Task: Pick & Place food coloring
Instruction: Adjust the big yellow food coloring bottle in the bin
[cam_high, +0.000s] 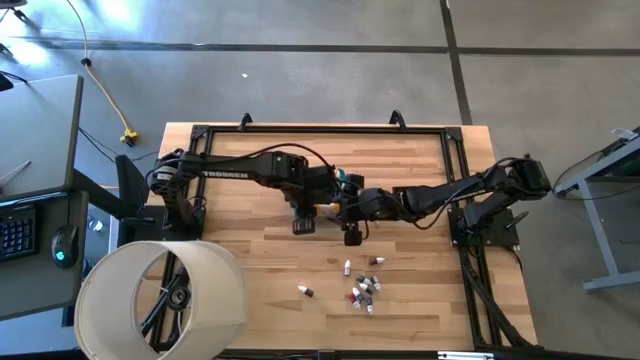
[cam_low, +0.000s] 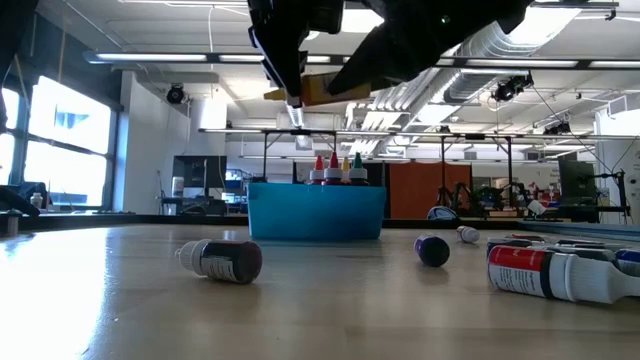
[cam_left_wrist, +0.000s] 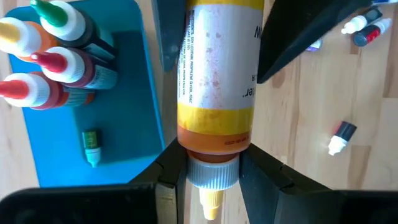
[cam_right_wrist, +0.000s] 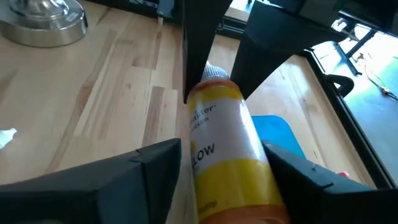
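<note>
A yellow food coloring bottle (cam_left_wrist: 214, 74) with an orange band and a pale ribbed cap is held in the air between both grippers, beside the blue tub (cam_high: 347, 178). My left gripper (cam_left_wrist: 212, 174) is shut on its cap end. My right gripper (cam_right_wrist: 227, 168) is closing on its body. The bottle also shows in the low view (cam_low: 325, 90), above the tub (cam_low: 315, 212). Several capped bottles (cam_left_wrist: 56, 56) stand in the tub, and a tiny green vial (cam_left_wrist: 91, 146) lies on its floor. My left gripper pinches the bottle's neck (cam_left_wrist: 211, 146) just under the ribbed cap, reaching in from the table's left. The cap's tip points back toward its wrist. The bottle is lifted clear of the table. My right gripper has the bottle's labelled body (cam_right_wrist: 214, 134) between its two fingers (cam_right_wrist: 155, 165), coming from the table's right, along the bottle. The bottle's bottom end points back toward its wrist.
Several small bottles and vials (cam_high: 362, 288) lie scattered on the wood nearer the near edge; the low view shows them lying on their sides (cam_low: 220, 260) (cam_low: 555, 272). A large white cylinder (cam_high: 160, 300) overhangs the table's near left corner. A metal object (cam_right_wrist: 43, 18) stands farther off.
</note>
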